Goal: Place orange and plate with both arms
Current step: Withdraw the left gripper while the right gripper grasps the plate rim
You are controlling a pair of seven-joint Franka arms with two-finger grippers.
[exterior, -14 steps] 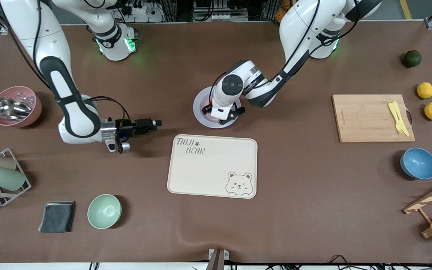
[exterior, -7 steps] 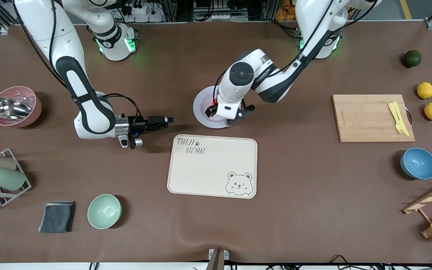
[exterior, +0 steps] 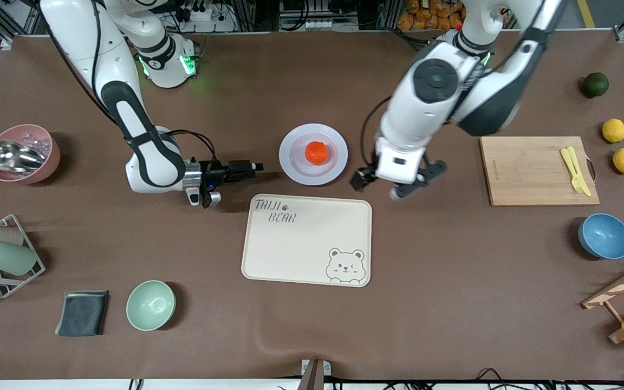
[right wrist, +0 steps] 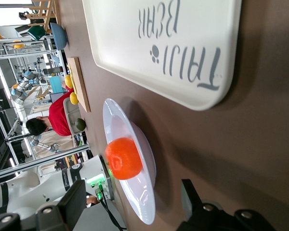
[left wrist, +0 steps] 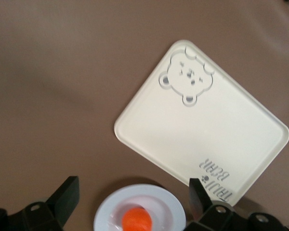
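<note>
The orange (exterior: 316,152) is seated centrally in the plate (exterior: 292,163). The left end effector (exterior: 398,184) is raised, open and empty; the right end effector (exterior: 252,167), spread open, is aligned beside the rim for gripping.

The orange (exterior: 317,152), small and reddish, was found resting centred in the plate (exterior: 296,163), a pale glossy round dish lying flat on the table.

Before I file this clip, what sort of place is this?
Probably a robot lab's mock kitchen table: tray, cutting board and bowls on a brown mat, equipment racks above.
</note>
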